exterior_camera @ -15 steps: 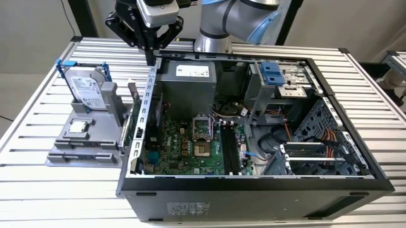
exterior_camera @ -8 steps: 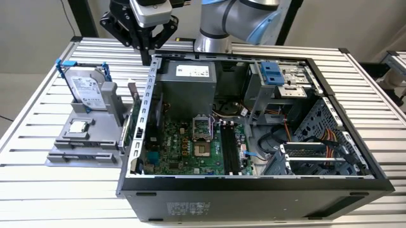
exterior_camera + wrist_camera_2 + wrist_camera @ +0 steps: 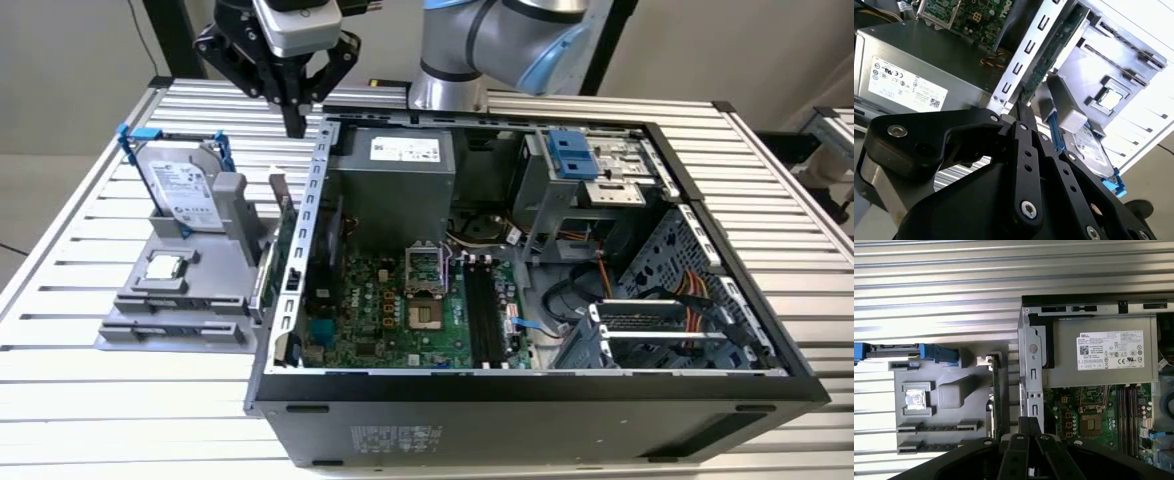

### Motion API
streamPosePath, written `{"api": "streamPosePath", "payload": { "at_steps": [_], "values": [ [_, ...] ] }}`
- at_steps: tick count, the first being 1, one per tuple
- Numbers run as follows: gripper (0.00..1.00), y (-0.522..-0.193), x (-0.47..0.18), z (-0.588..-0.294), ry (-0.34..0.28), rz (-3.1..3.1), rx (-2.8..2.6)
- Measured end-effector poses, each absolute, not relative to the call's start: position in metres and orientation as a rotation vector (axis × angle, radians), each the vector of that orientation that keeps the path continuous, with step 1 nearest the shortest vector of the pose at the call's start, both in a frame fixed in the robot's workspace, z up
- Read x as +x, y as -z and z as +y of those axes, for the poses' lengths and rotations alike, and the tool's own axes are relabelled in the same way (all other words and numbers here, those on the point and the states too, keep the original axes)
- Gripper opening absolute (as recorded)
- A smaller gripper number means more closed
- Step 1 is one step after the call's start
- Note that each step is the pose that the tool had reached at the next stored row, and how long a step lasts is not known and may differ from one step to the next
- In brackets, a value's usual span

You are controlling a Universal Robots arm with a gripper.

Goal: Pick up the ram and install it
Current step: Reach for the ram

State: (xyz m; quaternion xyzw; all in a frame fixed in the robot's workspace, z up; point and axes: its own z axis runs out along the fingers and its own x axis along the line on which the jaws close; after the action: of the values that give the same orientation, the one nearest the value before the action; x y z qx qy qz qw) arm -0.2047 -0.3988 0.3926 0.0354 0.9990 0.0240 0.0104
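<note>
Exterior view has the gripper [image 3: 295, 122], fingers pinched together on nothing, hanging above the expansion card, which stands edgewise along the gray holder [image 3: 949, 395] edge nearest the computer case [image 3: 534, 405].

The exterior view looks down steeply from well off the arm, taking in the whole open computer case [image 3: 534, 395] and table [image 3: 67, 270]. The first wrist view faces straight down past the gripper [image 3: 1029, 421]; the second wrist view peers obliquely along it, closer in. All three share the power supply [image 3: 394, 170] and grey holder [image 3: 174, 300]
</note>
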Motion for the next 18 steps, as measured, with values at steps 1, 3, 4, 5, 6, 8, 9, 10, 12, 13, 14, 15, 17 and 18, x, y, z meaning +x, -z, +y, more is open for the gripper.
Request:
{"api": "streamPosePath", "payload": {
  "at_steps": [1,3,4,5,6,8,9,10,12,13,14,15,17,18],
  "values": [
    [0.00,-0.393,-0.206,-0.399,-0.075,3.118,0.110],
    [0.00,-0.393,-0.210,-0.399,-0.075,3.118,0.110],
    [0.00,-0.393,-0.211,-0.399,-0.075,3.118,0.110],
    [0.00,-0.393,-0.213,-0.399,-0.075,3.118,0.110],
    [0.00,-0.393,-0.215,-0.399,-0.075,3.118,0.110],
    [0.00,-0.393,-0.218,-0.399,-0.075,3.118,0.110],
    [0.00,-0.393,-0.220,-0.399,-0.075,3.118,0.110],
    [0.00,-0.393,-0.222,-0.399,-0.075,3.118,0.110],
    [0.00,-0.393,-0.226,-0.399,-0.075,3.118,0.111],
    [0.00,-0.393,-0.228,-0.399,-0.075,3.118,0.110],
    [0.00,-0.393,-0.229,-0.399,-0.075,3.118,0.110],
    [0.00,-0.393,-0.231,-0.399,-0.075,3.118,0.110],
    [0.00,-0.393,-0.235,-0.399,-0.075,3.118,0.110],
    [0.00,-0.393,-0.237,-0.399,-0.075,3.118,0.110]
  ]
}}
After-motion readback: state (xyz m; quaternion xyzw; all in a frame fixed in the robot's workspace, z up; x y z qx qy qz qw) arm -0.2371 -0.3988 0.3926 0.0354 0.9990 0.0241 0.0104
